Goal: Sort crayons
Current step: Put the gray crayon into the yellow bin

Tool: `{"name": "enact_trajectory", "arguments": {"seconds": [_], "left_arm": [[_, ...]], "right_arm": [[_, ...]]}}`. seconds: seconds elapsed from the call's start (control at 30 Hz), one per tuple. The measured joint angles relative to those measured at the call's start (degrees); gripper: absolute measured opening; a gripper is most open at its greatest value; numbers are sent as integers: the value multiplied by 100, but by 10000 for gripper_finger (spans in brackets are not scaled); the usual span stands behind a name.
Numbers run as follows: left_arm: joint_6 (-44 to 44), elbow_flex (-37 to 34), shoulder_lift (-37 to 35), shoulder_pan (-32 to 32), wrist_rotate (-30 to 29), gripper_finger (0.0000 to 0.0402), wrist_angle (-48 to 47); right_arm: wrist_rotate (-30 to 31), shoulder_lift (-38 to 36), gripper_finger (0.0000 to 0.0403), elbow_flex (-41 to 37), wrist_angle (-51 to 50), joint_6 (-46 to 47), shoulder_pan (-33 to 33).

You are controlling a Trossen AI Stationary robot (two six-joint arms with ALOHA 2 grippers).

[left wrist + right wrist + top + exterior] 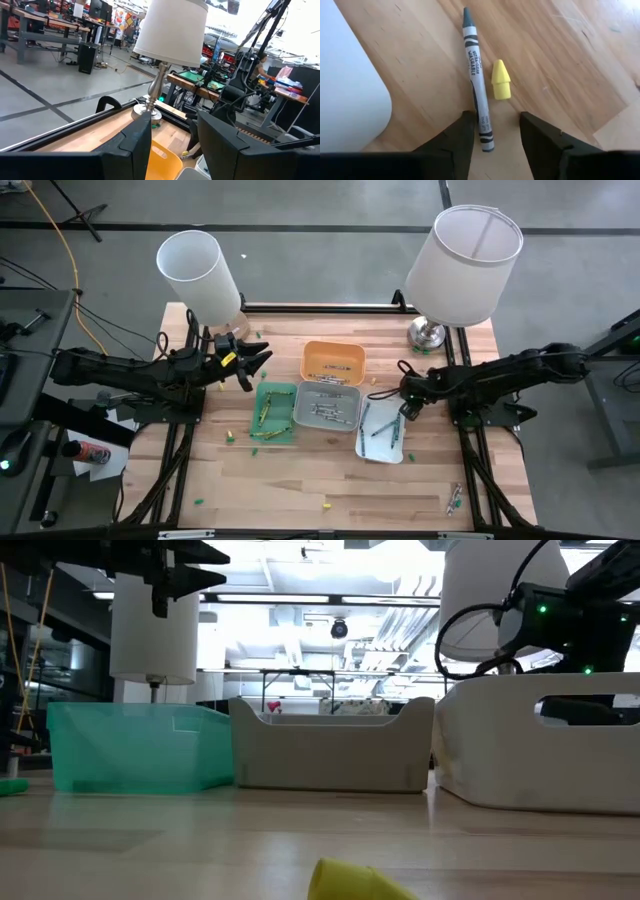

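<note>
Two fingers of right hand [492,132] straddle grey crayon [476,75] — table [545,60]

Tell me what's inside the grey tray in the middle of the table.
The grey tray holds several crayons, seemingly grey-white, lying loose on its floor. From table height its wall hides them.

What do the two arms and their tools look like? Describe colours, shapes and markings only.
Both arms are dark, nearly black, built of jointed segments. The left tool has two dark blocky fingers and a small yellow marking near its wrist. The right tool has two dark, flat-faced fingers with squared edges. In the low view, green indicator lights glow on the dark arm housing, beside a looping black cable.
</note>
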Motion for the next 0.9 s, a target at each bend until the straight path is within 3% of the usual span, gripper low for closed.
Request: {"name": "enact_trajectory", "arguments": {"seconds": [0.1,0.3,0.5,0.7,0.83,0.9], "left_arm": [[34,0,0,1,0,145,-2],[200,0,-32,0,-84,145,0],[575,-2,-254,0,-410,145,188],[1043,-2,-535,0,-659,145,419],[918,-2,-609,0,-650,145,435],[890,-2,-571,0,-489,145,437]], "right_arm": [[22,-12,122,-12,-73,-2,1],[47,-113,13,-27,-173,142,-4],[10,-616,5,346,-960,402,-9],[593,-1280,3,1171,-1848,538,-9],[912,-1627,2,1684,-1833,642,-9],[971,-1715,2,1854,-1191,600,-9]]}}
